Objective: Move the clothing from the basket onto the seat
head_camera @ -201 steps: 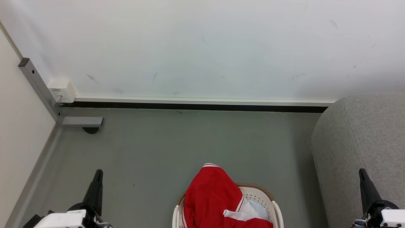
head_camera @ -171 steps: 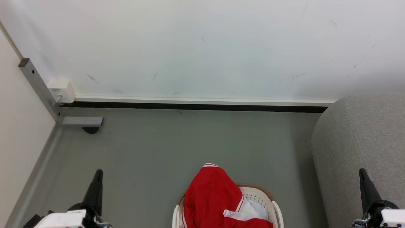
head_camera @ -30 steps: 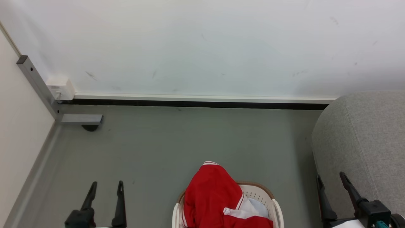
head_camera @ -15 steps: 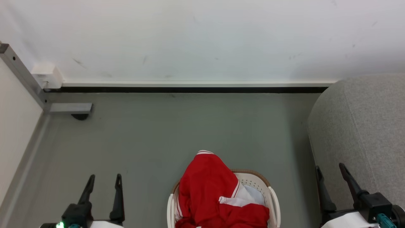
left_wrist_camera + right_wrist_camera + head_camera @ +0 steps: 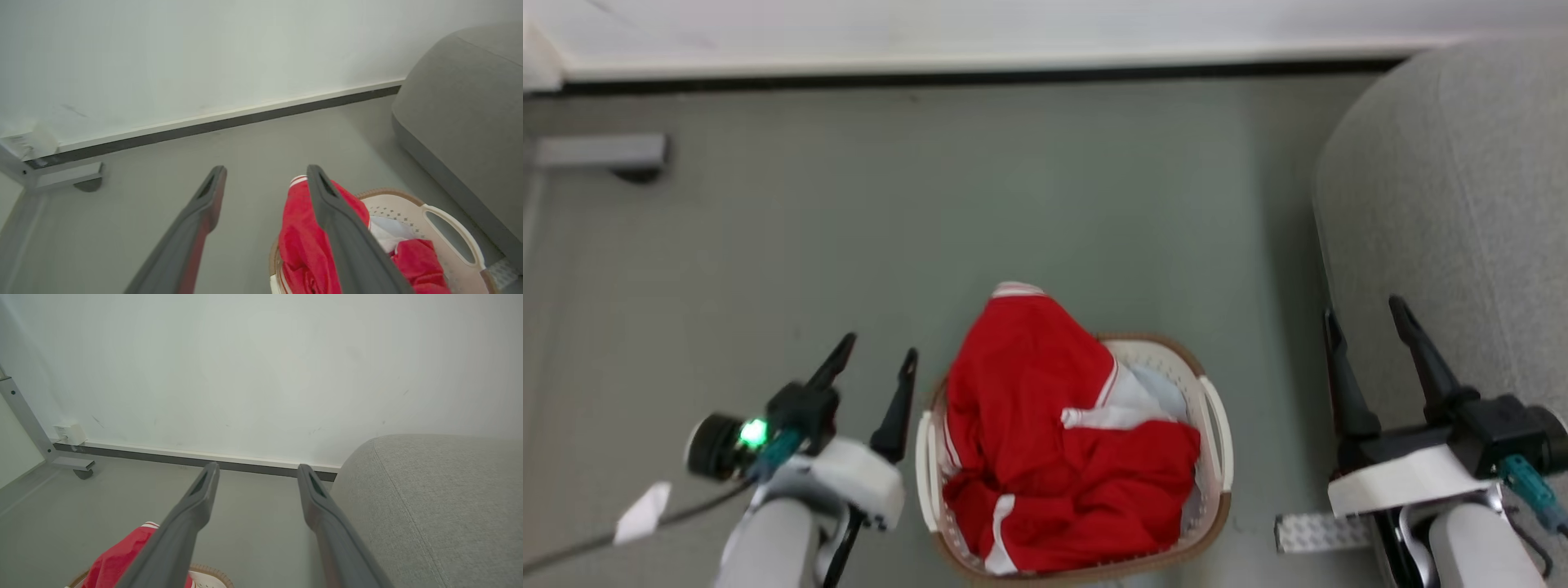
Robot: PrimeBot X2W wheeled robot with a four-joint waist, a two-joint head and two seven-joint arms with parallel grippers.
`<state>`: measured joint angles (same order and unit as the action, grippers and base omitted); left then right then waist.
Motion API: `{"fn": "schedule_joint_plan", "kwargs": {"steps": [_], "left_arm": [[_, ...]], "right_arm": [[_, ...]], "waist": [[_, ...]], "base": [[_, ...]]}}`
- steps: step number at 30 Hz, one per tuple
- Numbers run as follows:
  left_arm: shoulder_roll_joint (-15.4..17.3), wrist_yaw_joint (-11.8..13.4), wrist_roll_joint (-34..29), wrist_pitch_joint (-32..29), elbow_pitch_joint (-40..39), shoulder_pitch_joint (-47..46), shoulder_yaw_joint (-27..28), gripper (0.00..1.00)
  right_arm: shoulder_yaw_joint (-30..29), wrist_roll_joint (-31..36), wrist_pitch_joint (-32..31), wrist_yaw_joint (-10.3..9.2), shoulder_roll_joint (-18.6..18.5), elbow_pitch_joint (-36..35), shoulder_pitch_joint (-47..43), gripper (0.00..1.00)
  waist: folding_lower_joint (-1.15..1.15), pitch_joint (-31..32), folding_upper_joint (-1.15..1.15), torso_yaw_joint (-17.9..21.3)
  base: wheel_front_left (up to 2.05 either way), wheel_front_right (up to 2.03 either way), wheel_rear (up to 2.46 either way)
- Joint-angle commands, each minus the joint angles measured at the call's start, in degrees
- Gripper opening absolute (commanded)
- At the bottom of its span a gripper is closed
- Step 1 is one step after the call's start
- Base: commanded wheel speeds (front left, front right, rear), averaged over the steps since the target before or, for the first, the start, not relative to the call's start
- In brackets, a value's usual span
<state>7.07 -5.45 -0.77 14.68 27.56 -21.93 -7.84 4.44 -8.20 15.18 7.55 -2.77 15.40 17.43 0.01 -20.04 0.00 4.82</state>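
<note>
Red clothing (image 5: 1045, 425) with white stripes is heaped in the cream basket (image 5: 1217, 425) on the floor, one end draped over the far rim. It also shows as clothing (image 5: 302, 228) in the basket (image 5: 449, 228) in the left wrist view, and as a red corner of clothing (image 5: 118, 559) in the right wrist view. My left gripper (image 5: 878, 351) stands open just left of the basket, holding nothing. My right gripper (image 5: 1364, 314) stands open between the basket and the grey seat (image 5: 1445, 180), also empty. Both pairs of fingers (image 5: 204, 204) (image 5: 204, 494) are spread wide.
A white wall with a dark baseboard (image 5: 931, 77) runs along the back. A grey metal foot (image 5: 600, 151) sits at the far left. A small pale perforated plate (image 5: 1319, 531) lies on the floor right of the basket. Pale cloth (image 5: 1164, 384) lies inside the basket.
The head camera has tilted down, so the basket shows whole. Both grippers have come down, the left one closer to the basket. Both have opened.
</note>
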Motion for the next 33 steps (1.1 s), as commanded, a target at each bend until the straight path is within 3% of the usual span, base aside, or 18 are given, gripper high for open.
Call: {"fn": "schedule_joint_plan", "kwargs": {"steps": [1, 9, 14, 19, 26, 33], "left_arm": [[0.58, -0.38, -1.03, -0.37, 1.10, -2.26, -0.61, 1.00], [1.92, -1.94, 1.24, -4.69, 13.12, -17.76, -7.81, 1.00], [1.75, -1.99, 10.52, -10.76, 19.11, -24.32, -14.19, 1.00], [5.45, -1.89, 18.78, -14.84, 20.22, -29.61, -21.08, 1.00], [10.29, -1.90, 24.08, -16.06, 21.91, -34.21, -25.86, 1.00], [10.99, -1.94, 30.23, -18.92, 23.04, -35.80, -29.20, 1.00]], "right_arm": [[0.26, -0.35, -0.04, -0.12, -0.21, -0.33, 1.27, 1.00], [3.37, -2.40, -0.04, -0.12, -0.21, -2.98, 7.29, 1.00], [4.16, -3.51, -0.04, -0.12, -0.20, -4.25, 9.04, 1.00], [4.10, -3.76, -0.04, -0.12, -0.18, -4.82, 9.67, 1.00], [4.13, -3.63, -0.04, -0.12, -0.18, -4.98, 9.69, 1.00], [4.68, -2.77, -0.04, -0.12, -0.19, -4.83, 10.69, 1.00]], "waist": [[-0.01, -5.28, 0.00, 2.09], [-0.01, -15.43, 0.00, 5.98], [-0.01, -19.66, 0.00, 8.13], [-0.01, -22.24, 0.00, 9.01], [-0.01, -23.34, 0.00, 9.21], [-0.01, -23.71, 0.00, 9.01]], "base": [[0.00, 0.00, 0.00], [0.00, 0.00, 0.00], [0.00, 0.00, 0.00], [0.00, 0.00, 0.00], [0.00, 0.00, 0.00], [0.00, 0.00, 0.00]]}}
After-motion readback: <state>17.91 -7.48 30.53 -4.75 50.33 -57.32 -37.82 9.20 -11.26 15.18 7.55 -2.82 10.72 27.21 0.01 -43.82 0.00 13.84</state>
